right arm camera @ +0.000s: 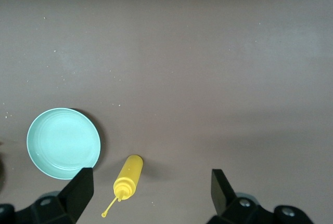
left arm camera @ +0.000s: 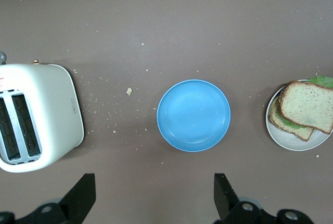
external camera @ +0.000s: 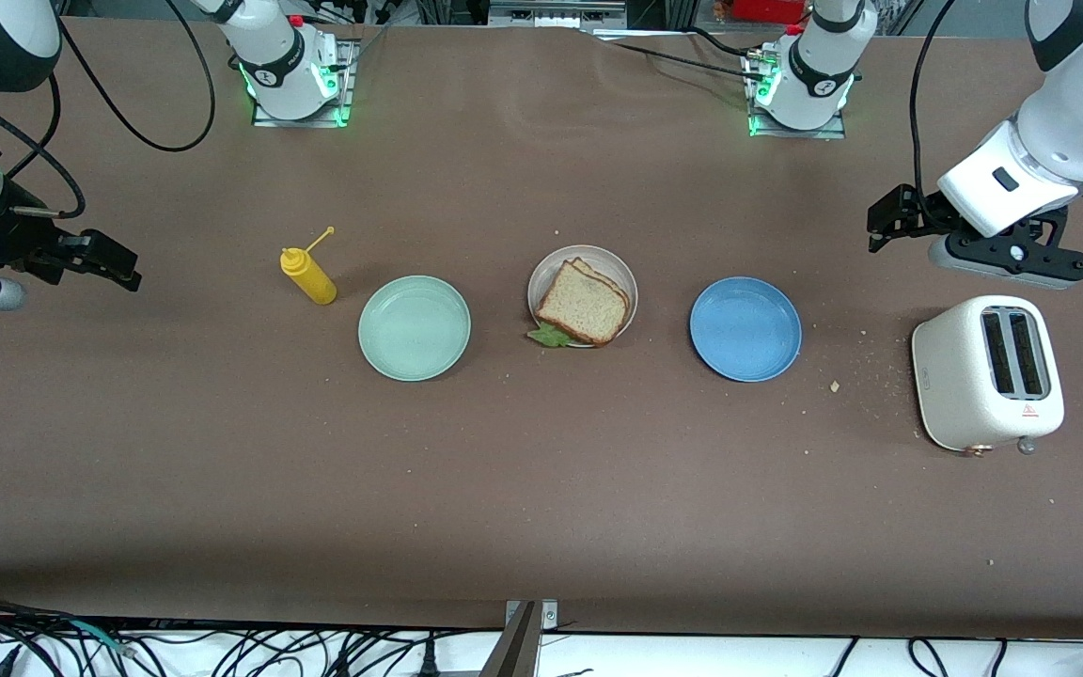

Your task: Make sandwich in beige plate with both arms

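The sandwich [external camera: 584, 303], two tan slices with a green lettuce leaf [external camera: 551, 335] poking out between them, lies in the beige plate [external camera: 551, 268] at the table's middle. It also shows in the left wrist view [left arm camera: 307, 107], on the same plate [left arm camera: 291, 140]. My left gripper [external camera: 887, 222] hangs open and empty in the air over the table at the left arm's end, near the toaster; its jaws [left arm camera: 154, 195] are spread wide. My right gripper [external camera: 114, 263] hangs open and empty over the right arm's end of the table; its jaws [right arm camera: 151, 193] are spread wide too.
A mint green plate [external camera: 415, 327] and a blue plate [external camera: 745, 328] flank the beige plate, both empty. A yellow squeeze bottle [external camera: 308, 274] stands beside the green plate. A white toaster [external camera: 988, 371] sits at the left arm's end, with crumbs [external camera: 835, 385] scattered near it.
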